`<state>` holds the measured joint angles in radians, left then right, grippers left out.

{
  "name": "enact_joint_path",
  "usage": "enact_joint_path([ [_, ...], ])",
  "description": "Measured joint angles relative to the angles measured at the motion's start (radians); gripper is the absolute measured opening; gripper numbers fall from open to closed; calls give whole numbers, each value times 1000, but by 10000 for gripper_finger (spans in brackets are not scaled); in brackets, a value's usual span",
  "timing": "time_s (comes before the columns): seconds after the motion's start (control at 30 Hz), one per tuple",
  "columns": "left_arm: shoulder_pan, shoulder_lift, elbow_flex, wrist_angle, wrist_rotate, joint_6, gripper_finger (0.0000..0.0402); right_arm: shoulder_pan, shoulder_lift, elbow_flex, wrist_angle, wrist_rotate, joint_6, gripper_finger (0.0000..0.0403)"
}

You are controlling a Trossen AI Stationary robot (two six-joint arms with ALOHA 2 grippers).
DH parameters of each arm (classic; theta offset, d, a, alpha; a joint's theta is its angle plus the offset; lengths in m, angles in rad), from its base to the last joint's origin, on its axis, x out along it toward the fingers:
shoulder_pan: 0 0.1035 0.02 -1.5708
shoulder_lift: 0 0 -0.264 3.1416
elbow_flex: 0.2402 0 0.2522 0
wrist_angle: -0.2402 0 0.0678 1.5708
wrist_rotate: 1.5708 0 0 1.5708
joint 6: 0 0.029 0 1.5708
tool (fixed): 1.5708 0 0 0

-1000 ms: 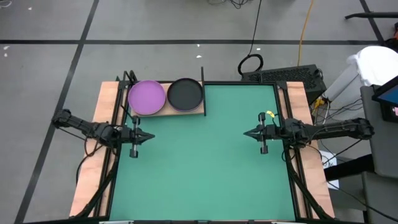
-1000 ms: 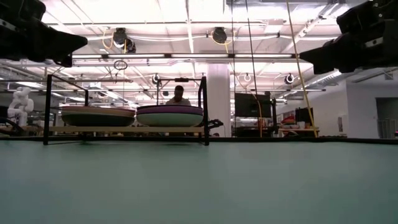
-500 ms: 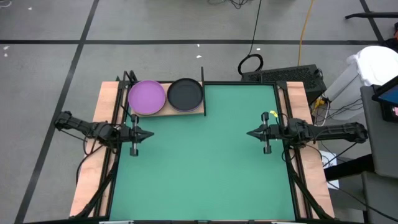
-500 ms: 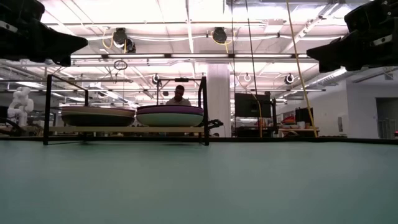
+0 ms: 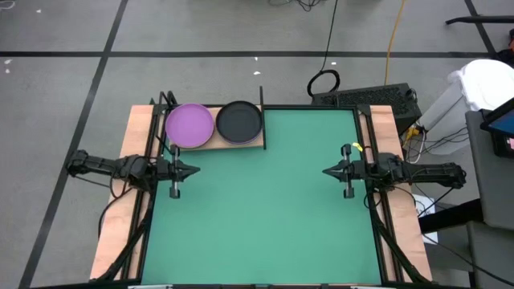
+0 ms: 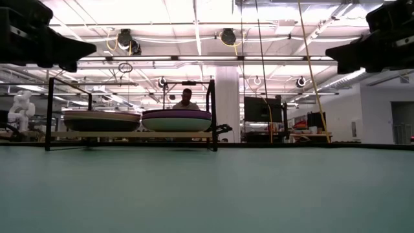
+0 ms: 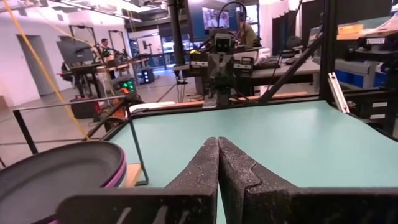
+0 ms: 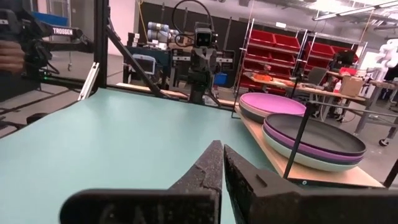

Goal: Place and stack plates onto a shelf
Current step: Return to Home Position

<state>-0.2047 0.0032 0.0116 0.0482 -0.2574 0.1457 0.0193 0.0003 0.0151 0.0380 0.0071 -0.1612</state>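
Observation:
The shelf (image 5: 215, 144) stands at the mat's far left corner and carries two stacks of plates. The left stack has a purple plate (image 5: 189, 126) on top, the right stack a black plate (image 5: 240, 121). In the low view both stacks (image 6: 101, 120) (image 6: 176, 120) rest on the wooden board (image 6: 129, 134). The right wrist view shows purple and pale green plates (image 8: 311, 152) under the black one. My left gripper (image 5: 195, 169) hovers shut at the mat's left edge, just near of the shelf. My right gripper (image 5: 325, 171) hovers shut at the right edge. Neither holds anything.
The green mat (image 5: 265, 209) spreads between the two grippers. Black frame rails (image 5: 376, 201) run along the table's sides. Black shelf posts (image 6: 211, 113) rise above the plates. A person (image 6: 185, 100) sits in the room far beyond the table.
My right gripper has drawn back toward the table's right edge, staying shut and level. My left gripper has shifted a little toward the far edge while its arm straightened. The plates and shelf have stayed where they were.

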Motion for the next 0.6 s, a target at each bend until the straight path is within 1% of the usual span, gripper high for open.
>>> enact_joint_path([
  [0.3, 31, 0, 0, -2, 18, 22, 1, 0, 1, 0, -3, 0, 7, 0],
  [0.6, 61, 0, 0, -6, 35, 45, 1, 0, 1, 0, -4, 20, -36, 0],
])
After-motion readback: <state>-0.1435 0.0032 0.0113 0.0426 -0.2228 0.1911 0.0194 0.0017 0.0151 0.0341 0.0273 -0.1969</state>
